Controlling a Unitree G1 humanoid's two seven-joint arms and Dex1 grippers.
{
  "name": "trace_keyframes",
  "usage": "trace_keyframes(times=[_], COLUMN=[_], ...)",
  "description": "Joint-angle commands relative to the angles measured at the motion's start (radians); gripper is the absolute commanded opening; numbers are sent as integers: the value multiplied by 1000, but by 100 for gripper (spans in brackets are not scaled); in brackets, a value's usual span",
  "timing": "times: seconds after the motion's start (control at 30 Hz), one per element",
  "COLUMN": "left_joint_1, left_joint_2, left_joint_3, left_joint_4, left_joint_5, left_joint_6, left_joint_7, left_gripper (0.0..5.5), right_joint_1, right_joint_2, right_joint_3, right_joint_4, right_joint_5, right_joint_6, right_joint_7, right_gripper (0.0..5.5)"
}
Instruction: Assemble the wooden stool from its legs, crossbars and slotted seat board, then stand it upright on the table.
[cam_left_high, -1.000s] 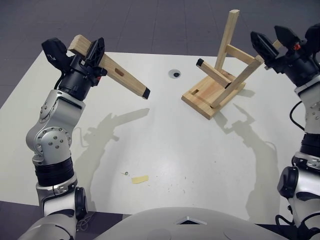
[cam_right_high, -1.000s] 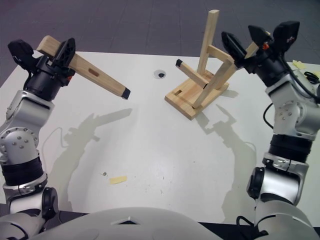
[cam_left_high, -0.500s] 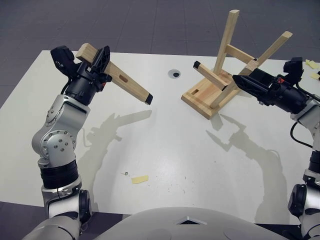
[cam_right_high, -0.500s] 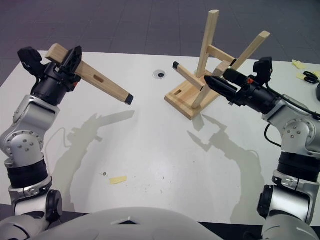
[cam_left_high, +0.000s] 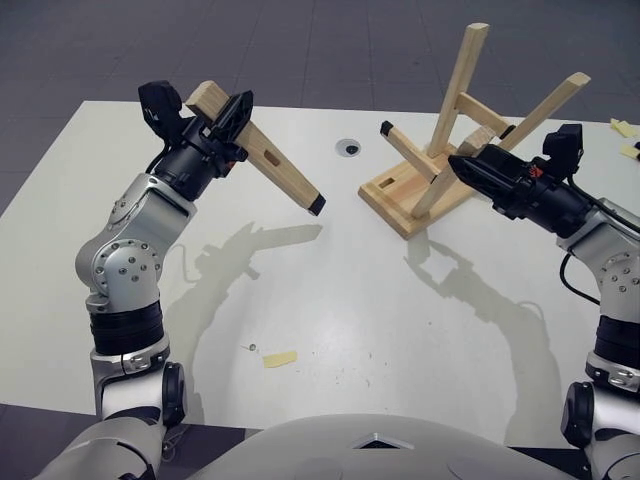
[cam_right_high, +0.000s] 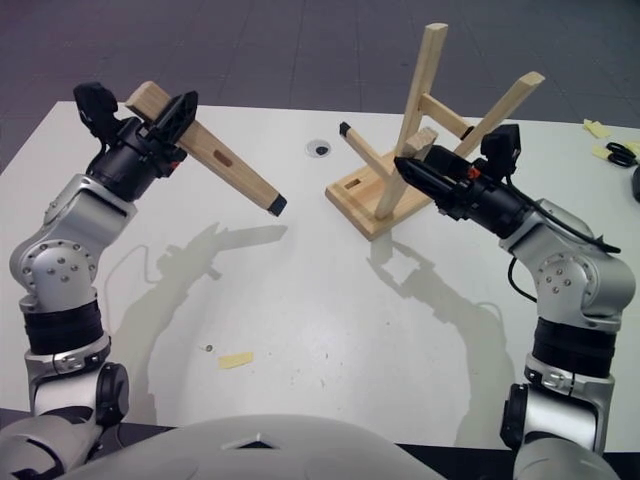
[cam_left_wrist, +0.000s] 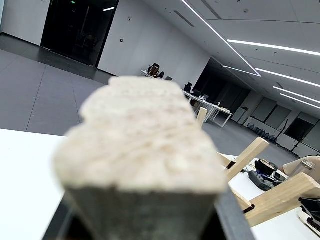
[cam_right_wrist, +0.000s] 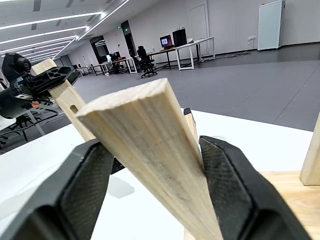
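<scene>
Nearest me, a scrap of tape (cam_left_high: 280, 358) is lying on the white table (cam_left_high: 330, 300). My left gripper (cam_left_high: 205, 120) is clamping the loose leg (cam_left_high: 275, 170) by its bare end, holding it in the air with the black-capped joint end sloping down. Across the table, my right gripper (cam_left_high: 462, 168) is pinching a fitted leg (cam_left_high: 540, 105) of the part-built stool (cam_left_high: 440, 150), fingers closed on either side. The stool is resting flat on its seat board (cam_left_high: 395, 205), legs up. I'm judging this as the last-leg step: next I need to carry the loose leg over, line it up with the open slot and press it home.
</scene>
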Motion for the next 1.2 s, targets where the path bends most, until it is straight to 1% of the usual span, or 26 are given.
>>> trace_keyframes(times=[0.03,0.2,0.33,0.43,0.5,0.6,0.77,1.07,1.2], left_joint_1=[15,-43,-84,-131,-174,-237,-323,-386,-382], left_joint_2=[-11,32,78,89,87,70,6,-76,-100], left_joint_3=[-3,13,21,8,-21,-56,-72,-45,-75], left_joint_4=[-30,47,94,148,211,321,469,547,585], left_joint_5=[13,53,80,107,144,204,261,278,315], left_joint_6=[18,7,5,8,-1,-26,-72,-79,-64], left_joint_7=[-5,-53,-137,-177,-214,-266,-322,-337,-347], left_gripper=[102,102,102,102,102,102,102,102,102], right_joint_1=[37,43,44,49,51,48,50,74,73], right_joint_2=[0,-24,-45,-56,-57,-53,-48,-35,-33], right_joint_3=[33,63,78,80,88,102,127,149,154], right_joint_4=[-51,-74,-74,-74,-79,-80,-86,-119,-119], right_joint_5=[-3,1,15,23,30,34,43,67,62], right_joint_6=[3,1,16,24,30,33,42,50,43], right_joint_7=[13,53,91,105,113,119,129,120,113], right_gripper=[265,253,251,251,251,251,251,251,251])
